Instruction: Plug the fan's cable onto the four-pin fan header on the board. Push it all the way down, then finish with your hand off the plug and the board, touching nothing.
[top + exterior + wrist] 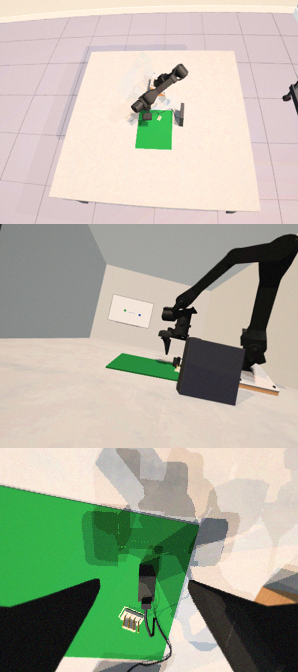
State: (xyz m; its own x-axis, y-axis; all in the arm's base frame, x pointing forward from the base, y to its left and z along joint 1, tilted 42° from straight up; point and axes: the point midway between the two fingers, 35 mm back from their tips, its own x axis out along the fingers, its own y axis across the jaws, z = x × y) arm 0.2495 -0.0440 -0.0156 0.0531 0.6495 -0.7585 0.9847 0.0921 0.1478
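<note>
The green board (154, 130) lies on the table. The cream four-pin header (130, 619) sits near the board's edge and also shows in the top view (159, 118). The black plug (145, 585) rests on the board right beside the header, not on it. It also shows in the exterior view (177, 362). Its thin black cable (162, 640) runs off the board edge toward the dark fan (211, 371). My gripper (145, 583) is open and empty. It hangs above the plug with a clear gap, both fingers (166, 345) pointing down.
The fan (180, 115) stands upright on the table just off the board's edge, near the header. The arm's base plate (258, 379) sits behind the fan. A second stand (292, 95) is off the table at the right.
</note>
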